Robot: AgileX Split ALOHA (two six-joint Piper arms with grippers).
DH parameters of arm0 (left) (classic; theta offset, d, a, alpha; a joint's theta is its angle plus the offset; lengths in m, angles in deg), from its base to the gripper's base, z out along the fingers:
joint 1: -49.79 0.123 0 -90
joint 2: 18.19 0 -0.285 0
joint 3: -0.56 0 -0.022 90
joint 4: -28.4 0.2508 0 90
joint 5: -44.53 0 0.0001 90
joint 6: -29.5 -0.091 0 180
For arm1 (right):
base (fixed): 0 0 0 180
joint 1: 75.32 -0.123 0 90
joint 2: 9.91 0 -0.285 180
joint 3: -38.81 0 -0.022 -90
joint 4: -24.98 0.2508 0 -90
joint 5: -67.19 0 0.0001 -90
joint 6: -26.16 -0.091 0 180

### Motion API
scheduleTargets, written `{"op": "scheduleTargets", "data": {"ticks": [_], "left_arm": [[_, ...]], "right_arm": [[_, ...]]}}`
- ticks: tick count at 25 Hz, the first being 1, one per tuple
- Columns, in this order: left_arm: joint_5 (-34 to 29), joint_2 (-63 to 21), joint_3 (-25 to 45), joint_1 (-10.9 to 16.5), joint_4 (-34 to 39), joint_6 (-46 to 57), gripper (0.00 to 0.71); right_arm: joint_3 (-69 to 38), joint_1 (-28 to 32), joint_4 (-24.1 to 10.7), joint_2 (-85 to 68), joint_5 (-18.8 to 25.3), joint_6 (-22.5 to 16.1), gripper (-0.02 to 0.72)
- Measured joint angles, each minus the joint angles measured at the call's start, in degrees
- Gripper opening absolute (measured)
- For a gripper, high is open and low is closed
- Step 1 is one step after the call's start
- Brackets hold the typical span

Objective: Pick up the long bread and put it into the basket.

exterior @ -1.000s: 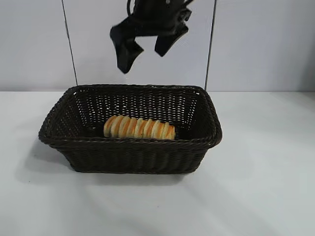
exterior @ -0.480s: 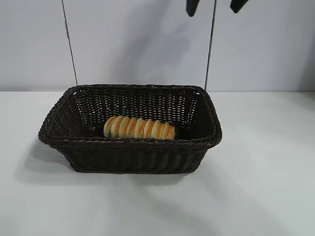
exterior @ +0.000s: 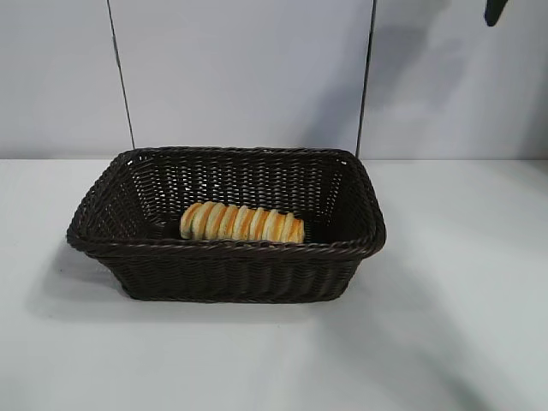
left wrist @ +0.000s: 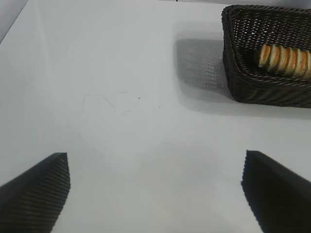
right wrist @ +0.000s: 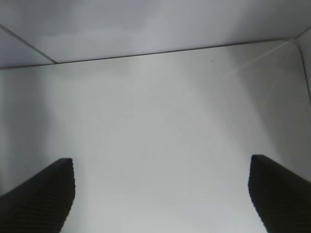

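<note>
The long bread (exterior: 242, 223), tan with orange-brown ridges, lies on the floor of the dark woven basket (exterior: 364, 193) at the table's middle. In the left wrist view the basket (left wrist: 243, 73) sits off to one side with the long bread (left wrist: 284, 59) inside. My left gripper (left wrist: 155, 167) hangs open over bare table, well clear of the basket, nothing between its fingers. My right gripper (right wrist: 161, 172) is open too, over bare white table near the wall. Only a dark tip of one finger (exterior: 494, 10) shows at the exterior view's upper right edge.
White table surface (exterior: 462, 325) surrounds the basket on all sides. A pale wall with two thin dark vertical seams (exterior: 366, 77) stands behind the basket. The wall meets the table in a corner (right wrist: 291, 41) ahead of the right gripper.
The dark gripper that hung above the basket has risen and moved right, now almost out of the exterior view. The bread and basket have not moved.
</note>
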Motion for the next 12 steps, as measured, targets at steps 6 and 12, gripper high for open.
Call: {"op": "scheduleTargets", "data": {"ticks": [6,12], "left_arm": [[0.0,0.0,0.0,0.0,0.0,0.0,0.691],[0.0,0.0,0.0,0.0,0.0,0.0,0.691]], "right_arm": [[-7.0,0.0,0.1,-12.7,0.4,0.2,0.695],[-11.8,0.0,0.1,-29.0,0.6,-0.1,0.695]]}}
